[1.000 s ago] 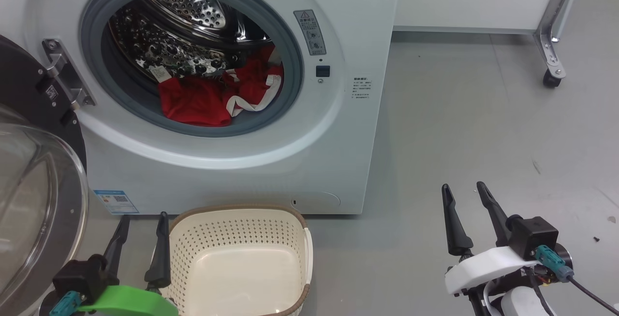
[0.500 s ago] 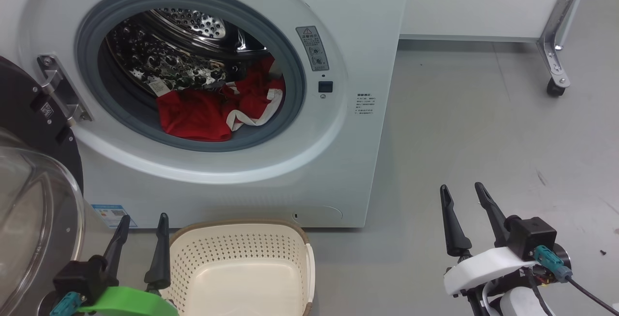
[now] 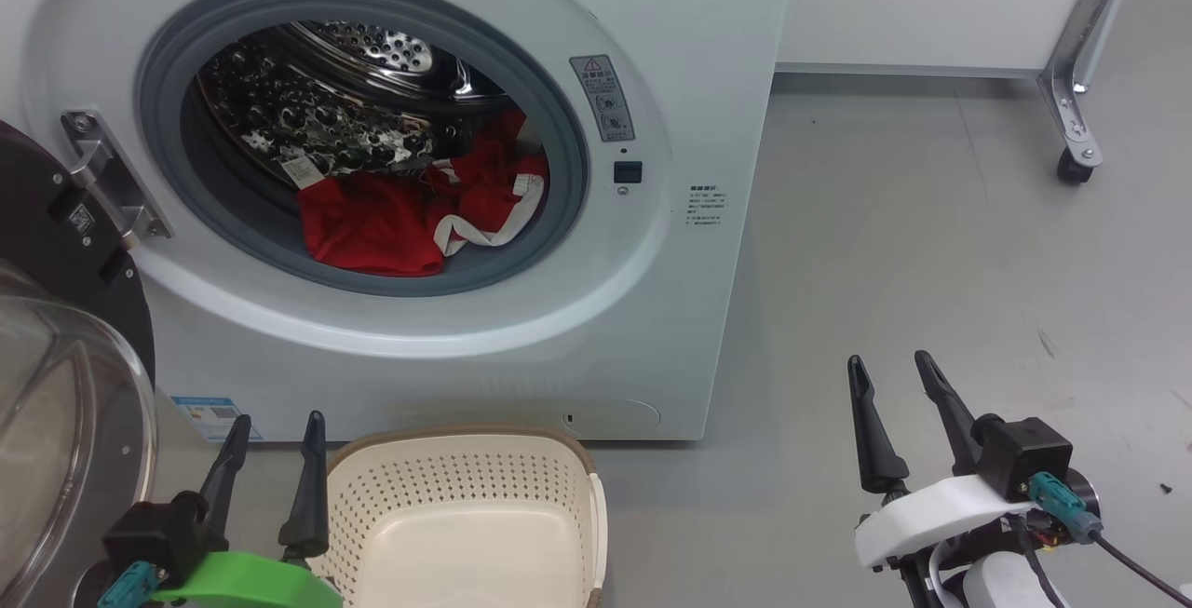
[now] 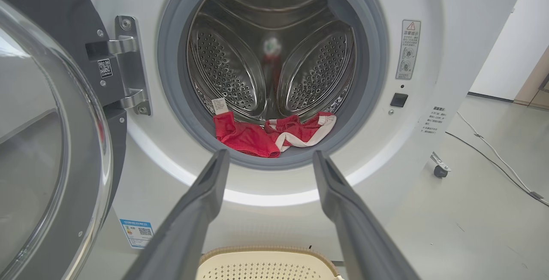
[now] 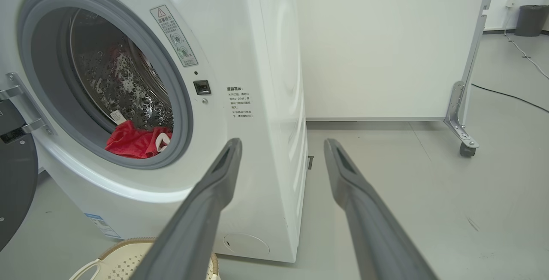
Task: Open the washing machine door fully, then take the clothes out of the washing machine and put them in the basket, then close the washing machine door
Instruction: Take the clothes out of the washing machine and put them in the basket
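The white washing machine [image 3: 708, 59] stands with its door [image 3: 56, 440] swung wide open to the left, glass bowl bulging toward me. Red clothes [image 3: 410, 208] with white trim lie at the front of the steel drum, also seen as red clothes [image 4: 270, 136] and red clothes [image 5: 137, 143]. The cream basket [image 3: 466, 459] sits on the floor in front of the machine, nothing in it. My left gripper [image 3: 275, 422] is open beside the basket's left rim, well below the drum mouth. My right gripper [image 3: 889, 366] is open over bare floor, right of the machine.
A white panel on a metal frame with a caster wheel [image 3: 1071, 166] stands at the back right. Grey floor [image 3: 931, 263] stretches right of the machine. A cable [image 4: 489, 151] runs across the floor. A dark bin [image 5: 532, 18] stands far back.
The head view has shifted slightly, so the machine and basket sit a little lower in the picture. Both grippers keep the same pose and stay open.
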`<state>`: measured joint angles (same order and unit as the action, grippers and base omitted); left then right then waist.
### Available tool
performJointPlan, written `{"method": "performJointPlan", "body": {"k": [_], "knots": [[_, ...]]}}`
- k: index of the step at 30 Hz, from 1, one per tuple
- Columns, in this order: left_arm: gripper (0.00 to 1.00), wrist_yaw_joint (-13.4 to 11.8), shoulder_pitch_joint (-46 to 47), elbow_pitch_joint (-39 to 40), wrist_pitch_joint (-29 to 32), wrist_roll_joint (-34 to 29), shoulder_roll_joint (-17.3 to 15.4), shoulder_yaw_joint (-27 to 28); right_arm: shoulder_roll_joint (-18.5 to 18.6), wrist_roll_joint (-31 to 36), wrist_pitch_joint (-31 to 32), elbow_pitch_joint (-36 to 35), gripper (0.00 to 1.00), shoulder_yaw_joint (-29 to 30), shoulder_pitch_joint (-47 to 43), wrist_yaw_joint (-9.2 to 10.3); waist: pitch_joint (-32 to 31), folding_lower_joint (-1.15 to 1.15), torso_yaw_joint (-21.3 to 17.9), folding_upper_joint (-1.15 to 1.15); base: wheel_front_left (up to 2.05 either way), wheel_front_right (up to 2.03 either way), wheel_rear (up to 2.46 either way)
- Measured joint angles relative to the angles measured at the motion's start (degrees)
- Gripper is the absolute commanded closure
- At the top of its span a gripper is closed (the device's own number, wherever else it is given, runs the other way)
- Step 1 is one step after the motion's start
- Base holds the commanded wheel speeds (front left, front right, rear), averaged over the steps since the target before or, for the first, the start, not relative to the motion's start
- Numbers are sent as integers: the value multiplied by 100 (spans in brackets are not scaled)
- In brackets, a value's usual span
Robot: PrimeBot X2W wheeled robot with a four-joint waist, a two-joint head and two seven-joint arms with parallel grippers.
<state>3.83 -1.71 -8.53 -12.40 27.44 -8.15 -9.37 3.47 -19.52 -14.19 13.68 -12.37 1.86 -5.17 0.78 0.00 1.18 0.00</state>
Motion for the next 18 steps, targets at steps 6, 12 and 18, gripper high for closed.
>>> {"method": "performJointPlan", "body": {"k": [6, 12, 18], "knots": [[0, 0, 0, 0, 5, 0, 0, -2, -1, 0, 0, 0, 0, 3, 0, -1, 28, 0, 5, 0, 0, 0, 0], [0, 0, 0, 0, 5, 0, 0, -2, -4, 0, 0, -2, 0, 16, 1, -2, 52, 0, 7, 0, 0, 0, 0], [0, -3, 0, 4, 8, 1, 0, -1, -7, 0, 0, -8, 0, 16, 2, -5, 79, 0, 3, 0, 0, 0, 0]]}}
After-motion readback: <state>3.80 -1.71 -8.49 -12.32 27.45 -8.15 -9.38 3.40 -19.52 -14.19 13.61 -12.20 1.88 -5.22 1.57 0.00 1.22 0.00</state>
